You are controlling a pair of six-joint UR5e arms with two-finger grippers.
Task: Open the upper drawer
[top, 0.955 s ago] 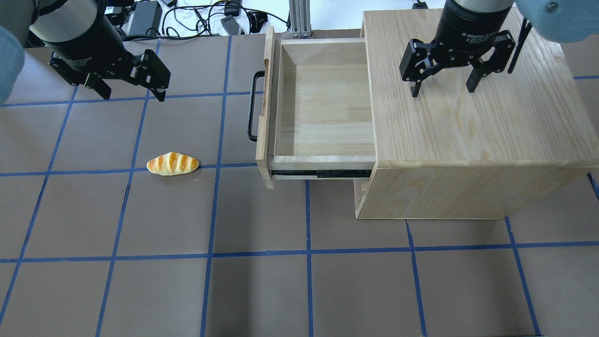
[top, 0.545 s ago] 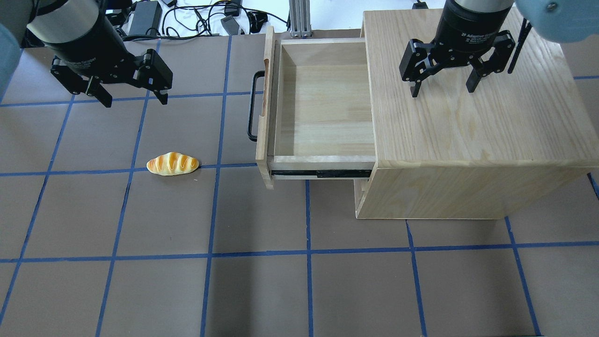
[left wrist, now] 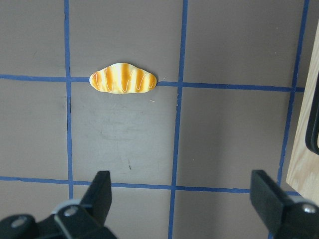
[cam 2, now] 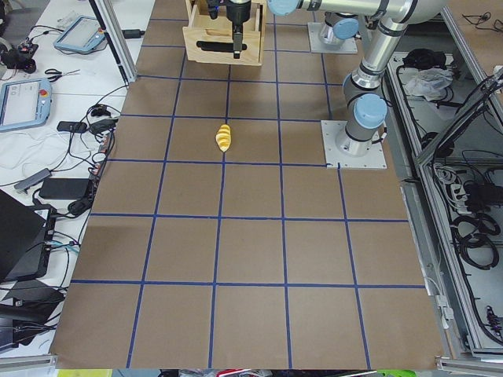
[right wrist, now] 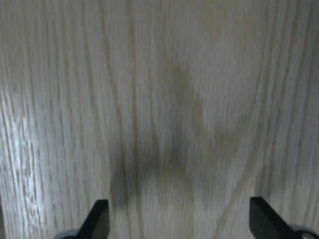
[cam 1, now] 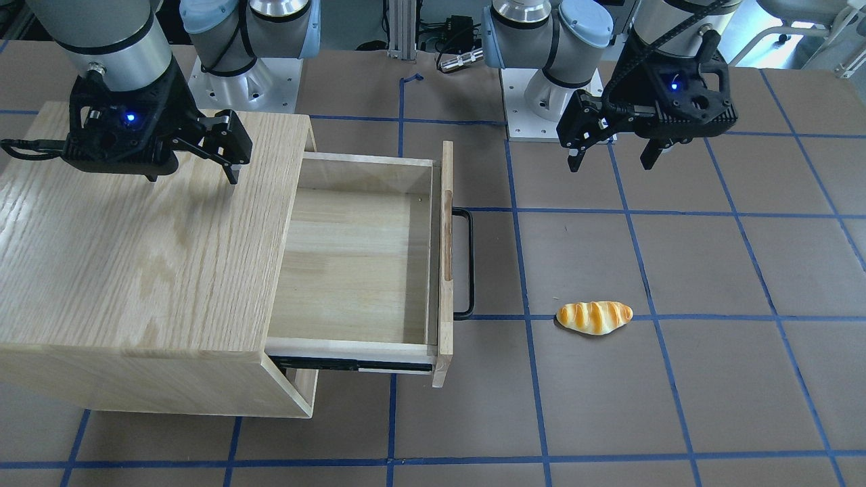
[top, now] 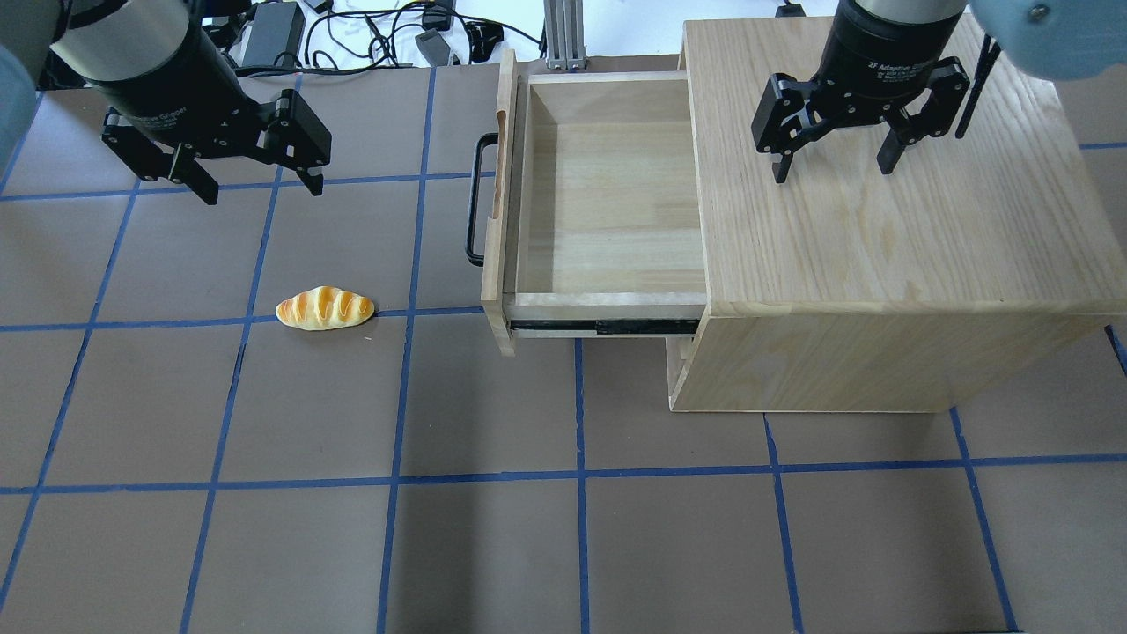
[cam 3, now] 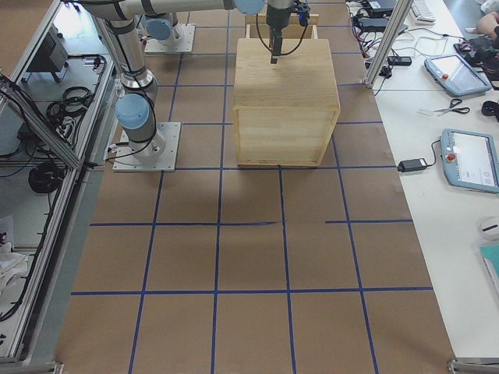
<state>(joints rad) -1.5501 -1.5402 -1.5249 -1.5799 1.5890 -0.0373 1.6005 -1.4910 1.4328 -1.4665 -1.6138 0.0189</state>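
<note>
The upper drawer is pulled far out of the oak cabinet toward the left, and its pale-wood box is empty. Its black bar handle faces the left arm's side; both also show in the front view, drawer and handle. My left gripper is open and empty, above the mat well left of the handle. In the left wrist view its fingers stand wide apart. My right gripper is open and empty above the cabinet top.
A toy bread roll lies on the mat left of the drawer; it also shows in the left wrist view. Cables and power bricks lie beyond the mat's far edge. The lower drawer panel stays shut under the open one.
My left gripper has shifted a little to the right and turned slightly. The drawer, the bread roll and the right gripper have not moved.
</note>
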